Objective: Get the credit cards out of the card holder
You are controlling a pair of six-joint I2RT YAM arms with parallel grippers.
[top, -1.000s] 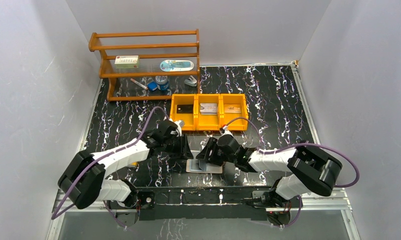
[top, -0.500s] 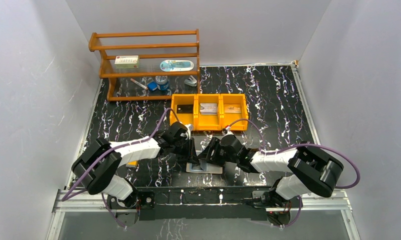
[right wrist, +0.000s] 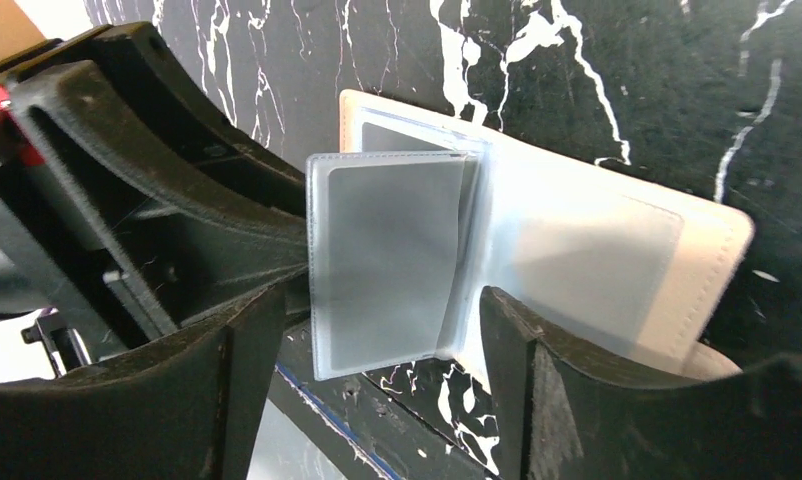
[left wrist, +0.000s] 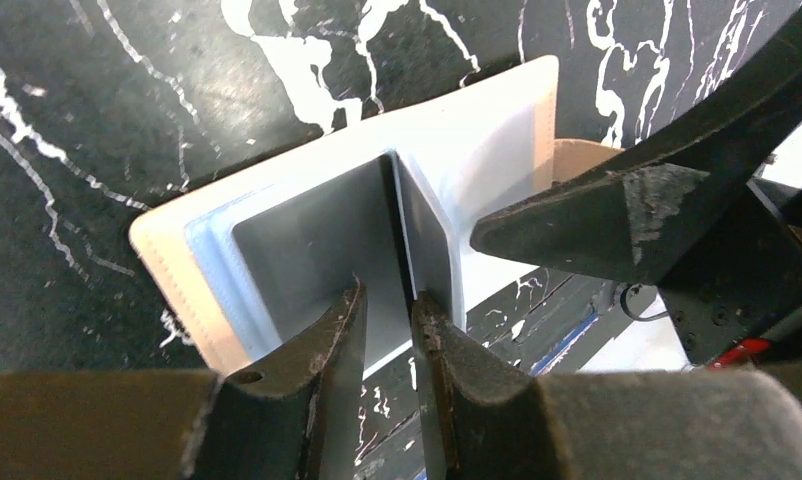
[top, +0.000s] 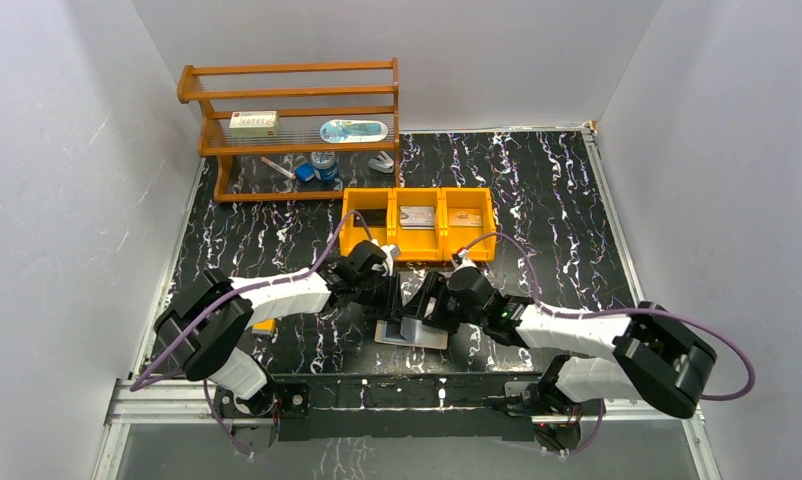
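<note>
The tan card holder (top: pixel 429 339) lies open on the table near the front edge. It also shows in the left wrist view (left wrist: pixel 172 250) and the right wrist view (right wrist: pixel 722 235). One bluish-clear sleeve (right wrist: pixel 387 250) stands upright from its spine and looks grey; I cannot tell if a card is inside. My left gripper (left wrist: pixel 387 300) has both fingers on the left side of the sleeve with the jaws a narrow gap apart. My right gripper (right wrist: pixel 382 300) is wide open around the same sleeve, not touching it. A black (top: pixel 369 217), a grey-silver (top: pixel 417 217) and a brownish card (top: pixel 467 217) lie in the orange tray.
The orange three-compartment tray (top: pixel 417 250) stands just behind both grippers. A wooden rack (top: pixel 292 95) with small items is at the back left. The metal front rail (top: pixel 407 385) runs close below the holder. A yellow object (top: pixel 265 325) lies under the left arm.
My left gripper has moved right, in over the holder, and now meets the right gripper there. The right gripper has opened wider. The sleeve now stands clearly upright.
</note>
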